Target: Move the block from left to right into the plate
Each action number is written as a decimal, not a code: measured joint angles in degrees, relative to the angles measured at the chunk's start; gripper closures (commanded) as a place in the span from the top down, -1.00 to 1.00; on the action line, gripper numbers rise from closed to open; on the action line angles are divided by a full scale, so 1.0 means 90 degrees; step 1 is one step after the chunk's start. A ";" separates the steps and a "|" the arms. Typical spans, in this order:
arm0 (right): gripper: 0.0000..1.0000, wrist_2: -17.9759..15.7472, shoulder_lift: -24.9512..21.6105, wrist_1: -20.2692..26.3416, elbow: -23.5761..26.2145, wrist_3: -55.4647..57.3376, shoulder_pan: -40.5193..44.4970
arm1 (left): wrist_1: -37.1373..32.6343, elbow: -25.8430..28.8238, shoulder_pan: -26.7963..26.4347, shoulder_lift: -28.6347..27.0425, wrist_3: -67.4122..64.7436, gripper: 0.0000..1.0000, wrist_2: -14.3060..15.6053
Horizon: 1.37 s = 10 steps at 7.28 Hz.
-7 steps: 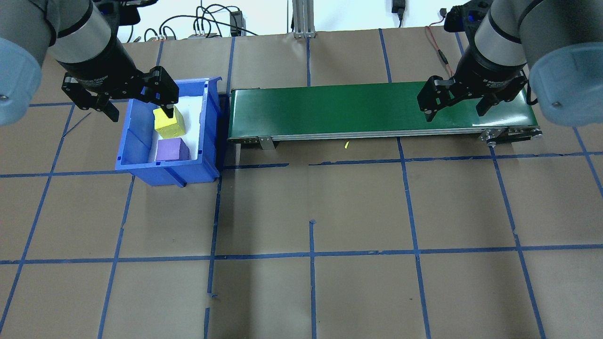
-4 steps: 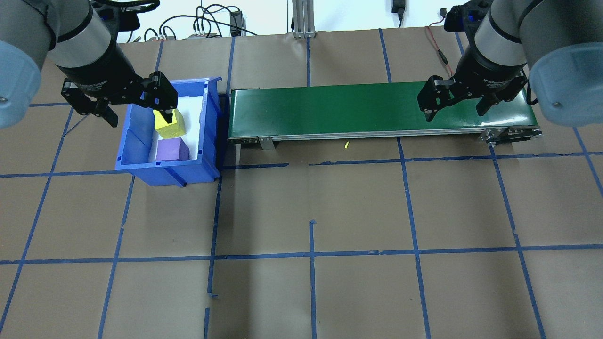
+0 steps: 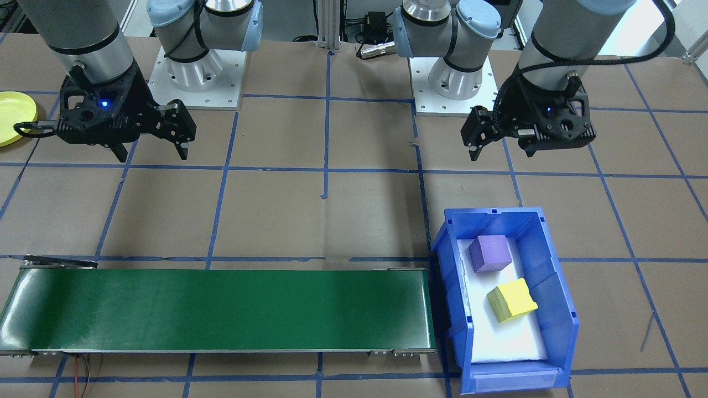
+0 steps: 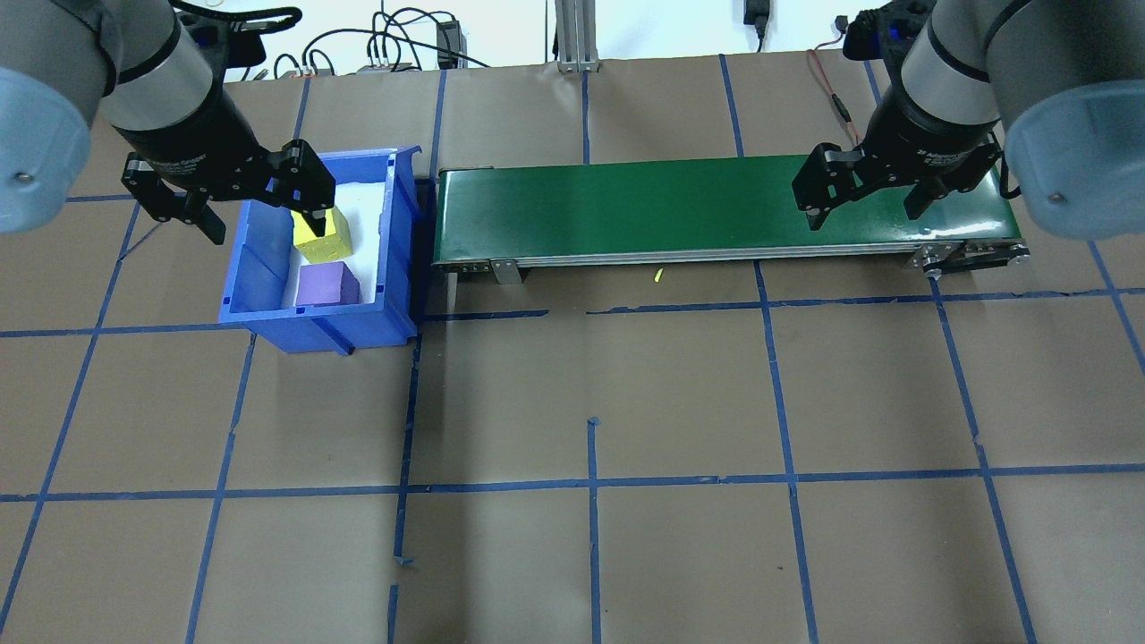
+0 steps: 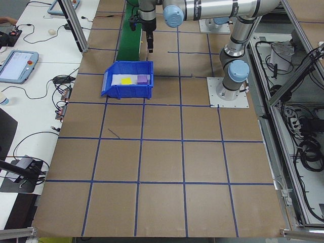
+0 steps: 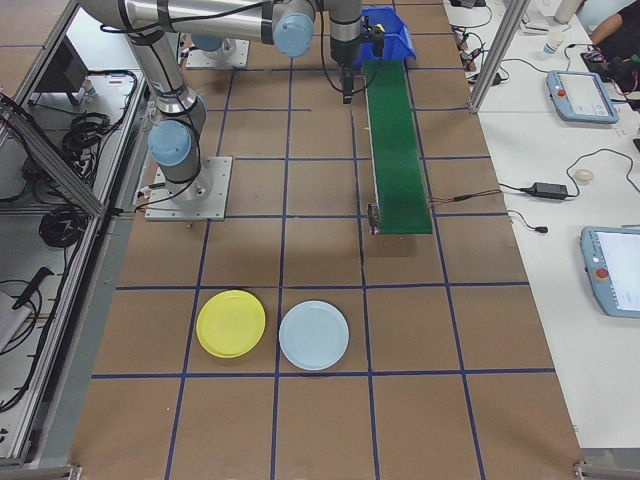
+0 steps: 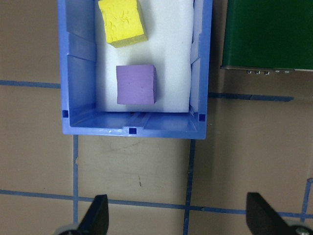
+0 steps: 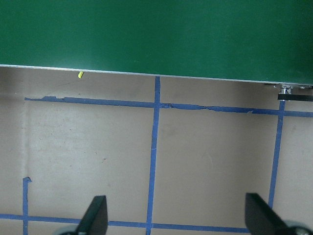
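two blocks point(image 3: 490, 253), one bin point(image 3: 558, 287), one belt point(image 3: 221, 309), two plates point(image 6: 232, 323).

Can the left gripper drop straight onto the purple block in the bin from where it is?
No, it must first move over to the purple block. The left gripper is open and empty, the blue bin is open-topped, and the purple block sits apart from the yellow block, nothing covering it.

The left gripper point(image 4: 262, 208) hangs from its arm with the wrist pointing straight down and its two fingers spread wide, nothing between them. The left wrist view shows both fingertips point(image 7: 96, 215) far apart at the lower edge. The right gripper point(image 4: 866, 207) is held in the same downward pose, its jaws also parted and bare. Both seem to hover at a similar height, though that is hard to judge.
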 measured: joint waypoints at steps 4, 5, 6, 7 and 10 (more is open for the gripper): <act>1.00 0.0002 0.0000 -0.0021 0.0001 0.0000 0.0000 | 0.1131 -0.0073 0.0380 -0.1300 0.0453 1.00 -0.0025; 1.00 0.0007 0.0000 -0.0017 0.0001 0.0000 0.0000 | 0.1379 -0.0224 0.0387 -0.1442 0.0463 1.00 -0.0040; 1.00 0.0007 0.0002 -0.0018 0.0004 0.0000 0.0000 | 0.1758 -0.0448 0.0389 -0.1548 0.0460 1.00 -0.0059; 1.00 0.0003 0.0004 -0.0026 0.0007 0.0004 0.0000 | 0.2031 -0.0648 0.0391 -0.1640 0.0451 0.97 -0.0068; 1.00 0.0006 0.0000 0.0022 0.0011 0.0010 0.0000 | 0.2269 -0.0962 0.0392 -0.1816 0.0463 -0.41 -0.0055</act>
